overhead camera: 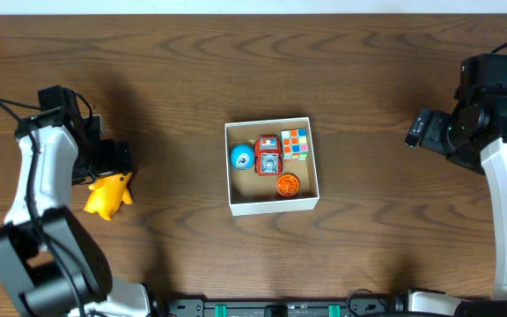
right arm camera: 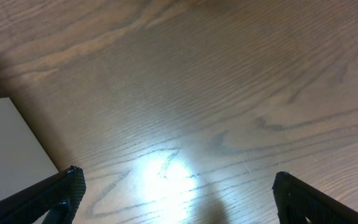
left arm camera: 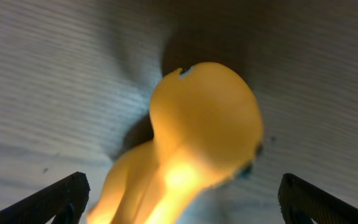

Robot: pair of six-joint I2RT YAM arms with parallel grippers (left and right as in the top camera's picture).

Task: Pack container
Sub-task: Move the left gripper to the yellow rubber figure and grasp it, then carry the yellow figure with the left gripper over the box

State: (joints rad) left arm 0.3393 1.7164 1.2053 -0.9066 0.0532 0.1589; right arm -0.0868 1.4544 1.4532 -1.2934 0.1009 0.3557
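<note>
Closest to your left wrist lens is a yellow, rounded duck-like toy (left arm camera: 197, 137), looming between the spread fingertips of the left claw (left arm camera: 188, 199). That claw stands wide open and grips nothing, both tips clear of the toy. Your right wrist view shows the right claw (right arm camera: 185, 196) equally wide open and empty over the bare brown wooden desk (right arm camera: 229, 93), with one wall of the shallow, square, thin white-walled container (right arm camera: 11, 143) at the left edge. From overhead, that single container sits mid-desk, well apart from both claws, and holds four small toys: one blue ball (overhead camera: 241, 158), one red blocky toy (overhead camera: 268, 157), one multicoloured puzzle cube (overhead camera: 295, 143) and one orange disc (overhead camera: 288, 185). The one yellow toy lies outside, just beside the left claw. Judge the container light and flimsy: its walls would likely buckle under a pinch, and it would slide if nudged. So take it near a corner, if at all.
</note>
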